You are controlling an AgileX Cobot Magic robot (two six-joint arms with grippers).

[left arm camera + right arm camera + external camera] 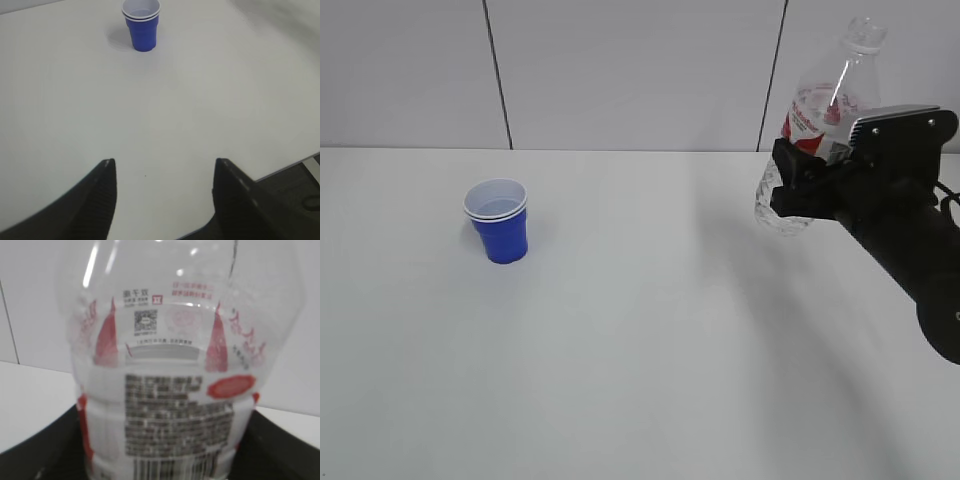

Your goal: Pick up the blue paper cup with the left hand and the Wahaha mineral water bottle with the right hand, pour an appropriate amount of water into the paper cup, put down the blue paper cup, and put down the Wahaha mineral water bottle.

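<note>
- Right hand [798, 185]: closed around the Wahaha mineral water bottle [820, 115] at and below its label, holding it clear of the worktop [640, 350] at the right edge of the scene, tilted slightly, capless neck uppermost.
- Left hand [162, 192]: fingers spread wide with nothing between them, well above the near part of the worktop; not seen in the exterior view.
- Blue paper cup [500, 222]: upright on the worktop at left, well apart from both hands; a doubled white rim suggests two nested cups.
- Risk, cup: a pinch on the thin wall may crush it, or lift only the outer cup if the two separate.
- Risk, bottle: the neck is open, so any quick swing or added tilt before the mouth is over the cup would likely spill water onto the worktop.
- Risk, grip: the ribbed clear wall may flex or slip in the hand as the bottle tips.
- Water level: cannot be judged here.
</note>
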